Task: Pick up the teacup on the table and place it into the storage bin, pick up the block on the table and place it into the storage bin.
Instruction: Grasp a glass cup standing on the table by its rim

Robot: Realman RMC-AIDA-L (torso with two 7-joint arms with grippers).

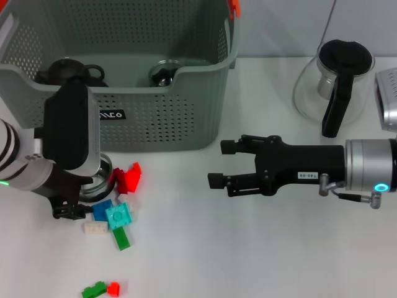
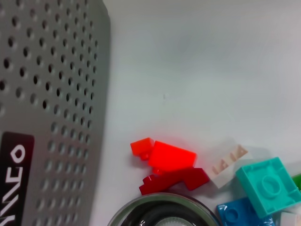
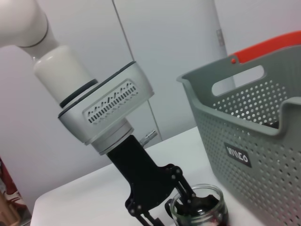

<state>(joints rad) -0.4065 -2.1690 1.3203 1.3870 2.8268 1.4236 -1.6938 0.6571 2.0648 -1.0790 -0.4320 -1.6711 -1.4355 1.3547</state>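
The right arm ends in a silver cylindrical wrist section with a glowing cyan ring light, a small metal connector and a thin cable. Ahead of it sits the matte black body of the right gripper (image 1: pixel 218 163), with a small white label, black linkage bars and blocky black fingertips. The left arm is white with black bands, a green light, a grey vented wrist housing and the black-linked left gripper (image 3: pixel 164 212).

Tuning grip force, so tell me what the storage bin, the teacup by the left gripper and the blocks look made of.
Storage bin: matte grey-green plastic, judging by its moulded perforated walls. Teacup: likely clear glass, since it is see-through with a glossy rim; left gripper is at it. Blocks: glossy hard plastic, brightly coloured and studded.
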